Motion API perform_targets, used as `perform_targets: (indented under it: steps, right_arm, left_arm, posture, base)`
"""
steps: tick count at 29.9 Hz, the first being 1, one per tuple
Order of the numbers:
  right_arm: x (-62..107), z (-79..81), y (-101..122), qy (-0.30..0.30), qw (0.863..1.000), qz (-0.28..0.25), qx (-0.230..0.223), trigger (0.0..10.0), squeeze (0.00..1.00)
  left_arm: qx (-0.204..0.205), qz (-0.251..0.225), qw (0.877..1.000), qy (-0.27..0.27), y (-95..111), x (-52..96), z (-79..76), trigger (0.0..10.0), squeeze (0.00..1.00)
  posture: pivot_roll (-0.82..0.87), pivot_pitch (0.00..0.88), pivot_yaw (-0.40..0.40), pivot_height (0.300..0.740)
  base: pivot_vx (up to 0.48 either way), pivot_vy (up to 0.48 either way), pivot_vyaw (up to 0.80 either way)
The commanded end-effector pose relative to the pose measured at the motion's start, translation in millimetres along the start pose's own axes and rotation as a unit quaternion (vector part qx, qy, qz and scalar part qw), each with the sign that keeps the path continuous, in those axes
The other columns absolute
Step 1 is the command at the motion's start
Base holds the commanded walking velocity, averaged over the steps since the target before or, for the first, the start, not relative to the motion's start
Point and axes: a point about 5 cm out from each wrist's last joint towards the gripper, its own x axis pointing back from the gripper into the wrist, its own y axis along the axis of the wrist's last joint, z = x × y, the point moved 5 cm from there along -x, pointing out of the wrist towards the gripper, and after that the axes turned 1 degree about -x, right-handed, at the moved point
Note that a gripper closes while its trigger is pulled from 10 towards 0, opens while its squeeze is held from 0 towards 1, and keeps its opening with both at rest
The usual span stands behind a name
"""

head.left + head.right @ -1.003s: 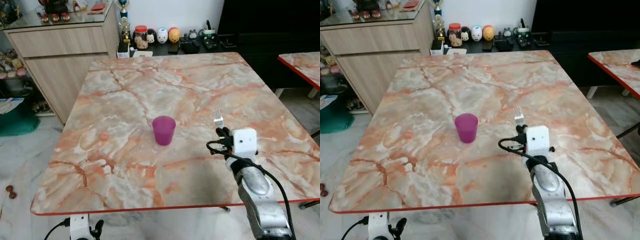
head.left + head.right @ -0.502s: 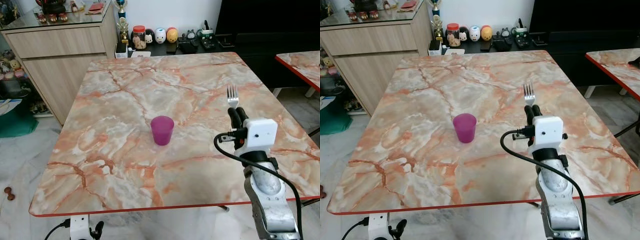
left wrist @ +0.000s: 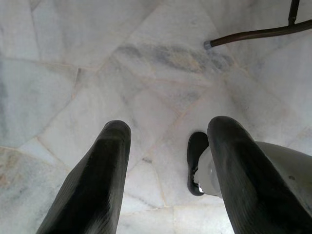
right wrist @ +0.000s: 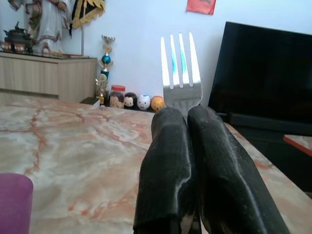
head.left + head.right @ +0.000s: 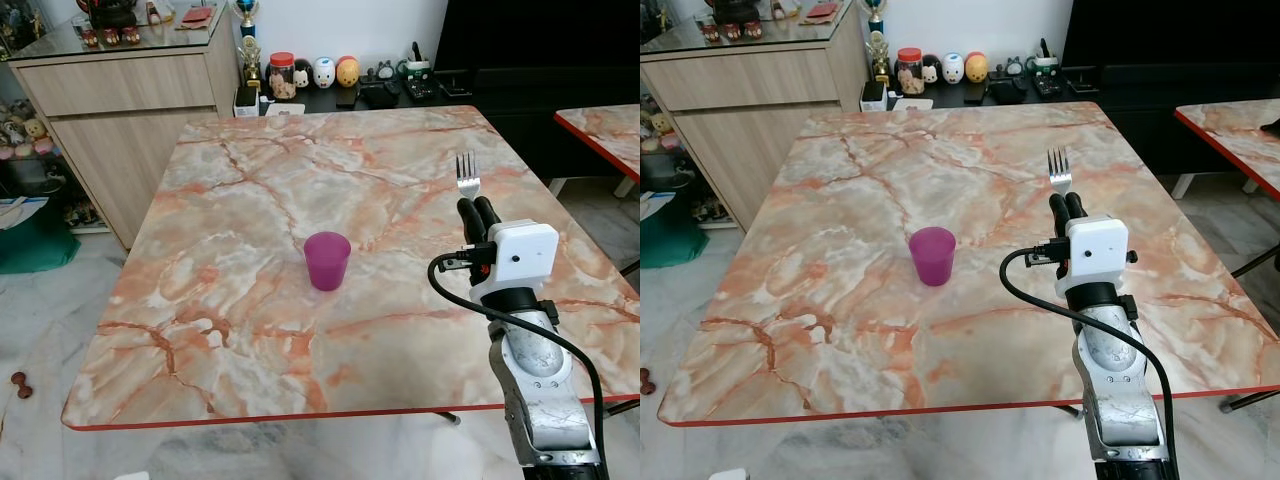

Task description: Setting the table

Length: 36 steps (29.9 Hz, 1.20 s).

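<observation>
While my right tool (image 5: 476, 207) clamps a silver metal fork (image 5: 467, 177) upright above the marble counter (image 5: 250, 180), a purple plastic cup (image 5: 327, 260) stands well apart on its left.

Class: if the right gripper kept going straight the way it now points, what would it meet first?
Probably nothing soon: the right gripper, shut on the fork, points out above the table; depth is unclear.
</observation>
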Motion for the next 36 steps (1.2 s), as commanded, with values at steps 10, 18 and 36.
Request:
perform_targets:
  steps: [10,18,36]
  right_arm:
    - [-3.7,0.5,2.1,0.004,1.000,-0.006,0.009,10.0,0.00]
    - [-8.0,6.4,6.3,0.012,1.000,-0.015,0.011,10.0,0.00]
    - [-13.1,15.1,10.8,0.011,1.000,-0.024,-0.005,10.0,0.00]
  left_arm:
    - [-0.013,-0.018,1.000,-0.021,19.4,-7.9,-17.7,10.0,0.00]
    - [-0.011,-0.023,0.999,-0.025,24.3,-9.7,-22.1,10.0,0.00]
    - [-0.013,-0.023,0.999,-0.028,25.3,-10.1,-23.2,10.0,0.00]
  posture:
    - [-0.09,0.000,0.023,0.707]
    - [-0.10,0.000,0.022,0.707]
    - [-0.10,0.000,0.030,0.707]
  base:
    - [0.000,-0.432,0.00]
    - [0.000,-0.480,0.00]
    - [0.000,-0.480,0.00]
